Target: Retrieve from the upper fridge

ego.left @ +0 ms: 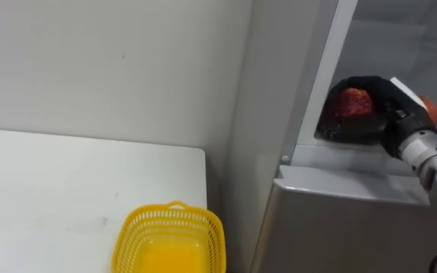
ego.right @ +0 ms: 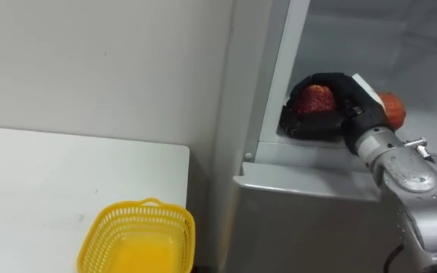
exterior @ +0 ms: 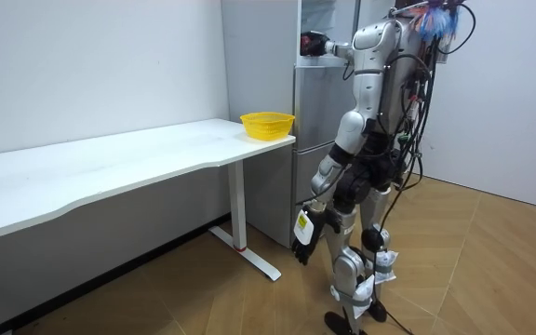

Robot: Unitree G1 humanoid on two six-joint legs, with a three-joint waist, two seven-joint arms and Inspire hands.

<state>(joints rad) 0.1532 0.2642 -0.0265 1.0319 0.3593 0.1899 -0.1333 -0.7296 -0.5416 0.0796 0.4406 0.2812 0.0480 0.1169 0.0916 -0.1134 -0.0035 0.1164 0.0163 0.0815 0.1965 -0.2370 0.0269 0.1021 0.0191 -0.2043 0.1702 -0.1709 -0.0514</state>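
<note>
Right hand is in the upper fridge compartment, fingers wrapped tight round a red fruit that sits about 10 o'clock off the wrist, right over the front ledge. Yellow basket is down at 7 o'clock on the white table. Left hand hangs by the thigh.

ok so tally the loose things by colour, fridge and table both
red: 1, the fruit held in the right hand inside the fridge
orange-red: 1, a round thing behind that hand, partly hidden
yellow: 1, the basket on the table
total: 3
</note>
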